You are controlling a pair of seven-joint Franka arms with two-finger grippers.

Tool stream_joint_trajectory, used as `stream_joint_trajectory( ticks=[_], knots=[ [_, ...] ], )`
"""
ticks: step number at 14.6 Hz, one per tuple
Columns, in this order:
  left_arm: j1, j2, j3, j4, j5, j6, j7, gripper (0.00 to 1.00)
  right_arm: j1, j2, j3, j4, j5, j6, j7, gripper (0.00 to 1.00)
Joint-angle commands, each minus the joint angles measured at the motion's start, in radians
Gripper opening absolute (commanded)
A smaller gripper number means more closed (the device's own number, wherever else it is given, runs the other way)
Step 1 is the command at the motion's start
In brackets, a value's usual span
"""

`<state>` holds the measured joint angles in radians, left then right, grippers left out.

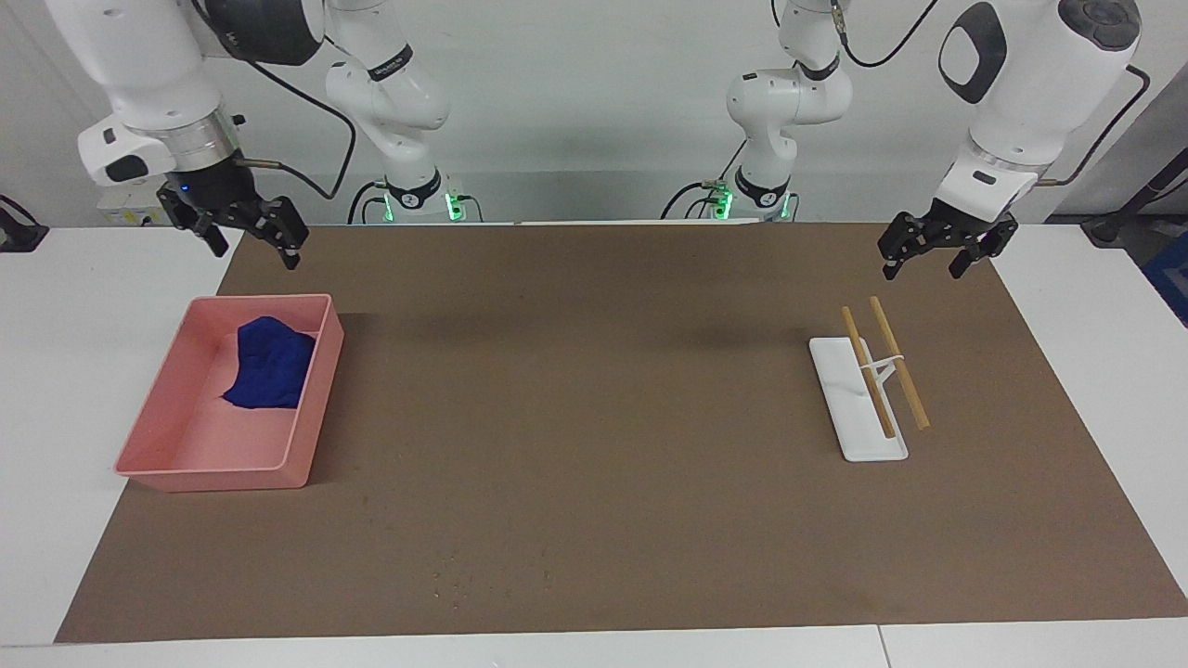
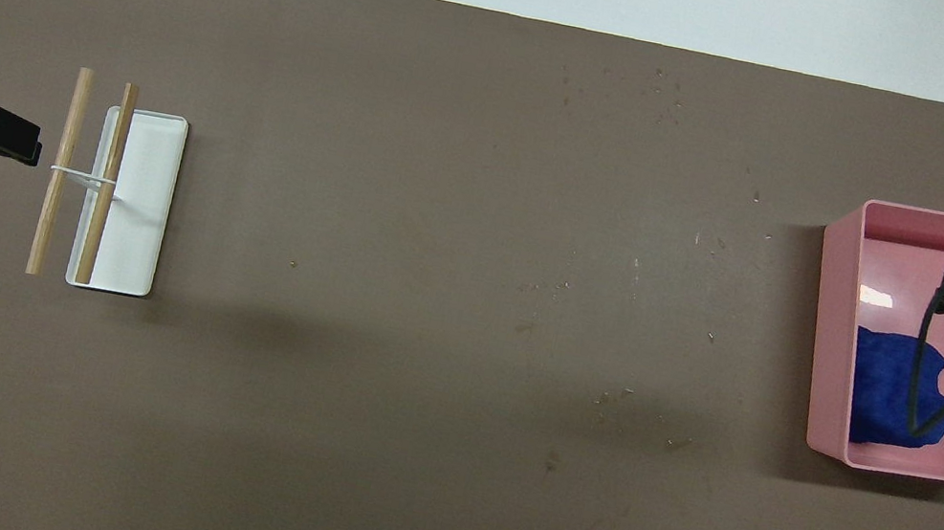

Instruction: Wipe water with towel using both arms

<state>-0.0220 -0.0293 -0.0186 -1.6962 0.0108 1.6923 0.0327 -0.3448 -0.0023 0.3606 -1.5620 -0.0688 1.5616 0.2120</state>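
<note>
My right gripper (image 1: 249, 243) hangs with jaws wide and empty above the robot-side rim of the pink bin (image 1: 316, 390). The blue towel (image 1: 271, 374) lies crumpled in that bin at my right arm's end of the table — nothing grips it. My left gripper (image 1: 936, 258) hovers with jaws spread and empty over the brown mat (image 1: 575, 390) — near the white rack (image 1: 849, 408) with two wooden sticks (image 1: 898, 364).
</note>
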Motion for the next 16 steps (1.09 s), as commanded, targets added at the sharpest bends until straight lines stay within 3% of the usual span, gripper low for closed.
stream_joint_trajectory(
  ticks=[1, 10, 12, 16],
  knots=[
    [-0.010, -0.004, 0.008, -0.011, -0.009, 0.015, -0.002, 1.00, -0.014, 0.028, 0.027, 0.058, -0.011, -0.026, 0.020, 1.00],
    [-0.010, -0.004, 0.009, -0.011, -0.009, 0.013, -0.002, 1.00, 0.004, 0.022, 0.003, 0.096, 0.009, -0.055, 0.010, 1.00],
    [-0.010, -0.006, 0.009, -0.011, -0.009, 0.013, -0.002, 1.00, 0.189, 0.016, -0.198, 0.096, 0.009, -0.093, 0.007, 1.00],
    [-0.010, -0.004, 0.009, -0.011, -0.009, 0.013, 0.000, 1.00, 0.289, -0.004, -0.307, 0.082, 0.012, -0.126, -0.046, 1.00]
  ],
)
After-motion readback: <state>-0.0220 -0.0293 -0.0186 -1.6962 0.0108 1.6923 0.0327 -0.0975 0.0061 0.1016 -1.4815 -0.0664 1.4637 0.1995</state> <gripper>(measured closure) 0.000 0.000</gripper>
